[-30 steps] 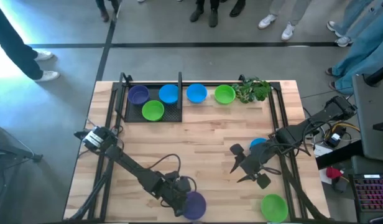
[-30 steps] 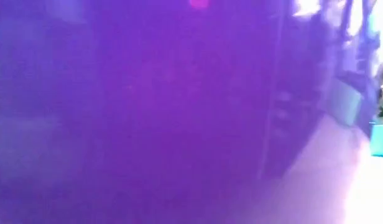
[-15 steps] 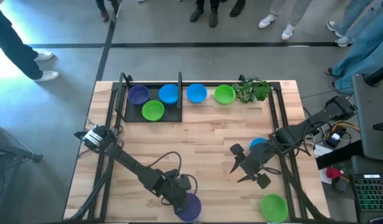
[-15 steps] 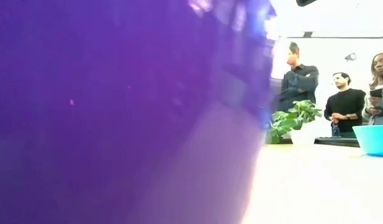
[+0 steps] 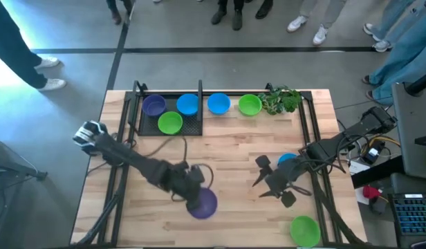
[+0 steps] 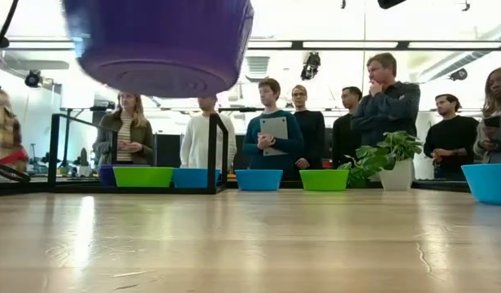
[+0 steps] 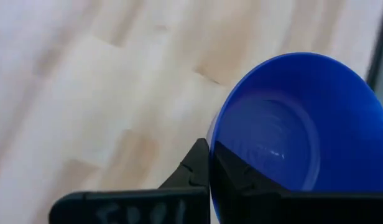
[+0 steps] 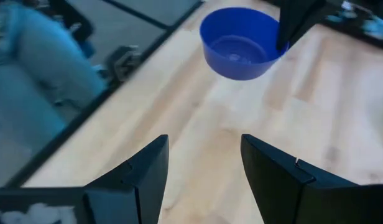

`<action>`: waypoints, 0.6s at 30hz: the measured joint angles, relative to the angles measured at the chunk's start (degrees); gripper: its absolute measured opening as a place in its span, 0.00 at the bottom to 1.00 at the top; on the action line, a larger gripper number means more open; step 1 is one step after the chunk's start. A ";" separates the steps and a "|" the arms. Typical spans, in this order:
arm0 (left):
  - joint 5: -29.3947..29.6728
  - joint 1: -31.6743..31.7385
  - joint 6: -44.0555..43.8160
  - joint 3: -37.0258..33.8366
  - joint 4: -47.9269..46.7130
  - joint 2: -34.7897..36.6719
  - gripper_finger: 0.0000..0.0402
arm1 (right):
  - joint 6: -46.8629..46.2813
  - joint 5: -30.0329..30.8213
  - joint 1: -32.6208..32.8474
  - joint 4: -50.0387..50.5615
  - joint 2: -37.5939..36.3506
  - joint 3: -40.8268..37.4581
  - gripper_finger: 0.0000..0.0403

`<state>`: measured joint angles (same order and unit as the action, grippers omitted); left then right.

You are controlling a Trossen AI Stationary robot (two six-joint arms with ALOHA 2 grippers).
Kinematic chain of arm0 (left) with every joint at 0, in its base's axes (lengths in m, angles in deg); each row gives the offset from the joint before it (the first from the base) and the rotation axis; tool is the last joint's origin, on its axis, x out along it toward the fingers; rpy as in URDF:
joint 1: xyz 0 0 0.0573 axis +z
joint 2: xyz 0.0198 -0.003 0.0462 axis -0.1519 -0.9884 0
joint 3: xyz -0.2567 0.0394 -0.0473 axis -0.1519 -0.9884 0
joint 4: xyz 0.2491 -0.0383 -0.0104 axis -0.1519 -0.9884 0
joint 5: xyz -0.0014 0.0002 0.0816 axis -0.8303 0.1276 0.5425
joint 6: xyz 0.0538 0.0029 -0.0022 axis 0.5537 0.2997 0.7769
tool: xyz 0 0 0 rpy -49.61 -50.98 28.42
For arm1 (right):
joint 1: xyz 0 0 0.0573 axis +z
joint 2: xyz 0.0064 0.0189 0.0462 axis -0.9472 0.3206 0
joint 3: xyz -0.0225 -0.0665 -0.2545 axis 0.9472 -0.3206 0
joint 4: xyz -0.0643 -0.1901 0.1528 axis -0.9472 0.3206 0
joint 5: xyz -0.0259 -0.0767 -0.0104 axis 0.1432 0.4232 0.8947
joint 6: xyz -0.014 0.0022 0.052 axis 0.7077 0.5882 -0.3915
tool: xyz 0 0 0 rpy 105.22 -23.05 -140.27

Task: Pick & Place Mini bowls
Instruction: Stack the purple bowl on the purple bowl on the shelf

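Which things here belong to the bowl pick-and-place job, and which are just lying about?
Part of the job:
purple bowl held aloft by the left gripper
bowls along the far edge
blue bowl and green bowl near the open right gripper
black rack

Just lying about:
plant sprig

— What lies beyond the wooden table (image 6: 259, 244)?
— Grey floor (image 5: 75, 76) crossed by a dark line, onlookers (image 6: 381, 106) standing in a row, and bright ceiling light strips (image 6: 348, 45) overhead.
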<state>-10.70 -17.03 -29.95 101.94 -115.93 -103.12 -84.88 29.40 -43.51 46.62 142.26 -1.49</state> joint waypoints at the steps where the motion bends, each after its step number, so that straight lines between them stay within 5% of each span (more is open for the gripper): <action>1: 0.08 0.98 0.53 0.00 -1.49 1.13 0.00 | 0.00 1.46 -0.07 0.01 -0.02 0.03 0.49; 10: -1.46 12.12 6.04 -0.02 -13.00 9.84 0.00 | -5.63 15.82 -2.94 -2.91 -0.02 0.08 0.49; 18: -5.10 24.81 12.26 -0.04 -19.44 15.12 0.00 | -6.24 16.54 -10.79 -6.27 -0.02 0.10 0.49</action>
<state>-15.80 7.79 -17.69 101.89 -135.37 -88.00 -91.12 45.95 -54.30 40.36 142.24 -1.39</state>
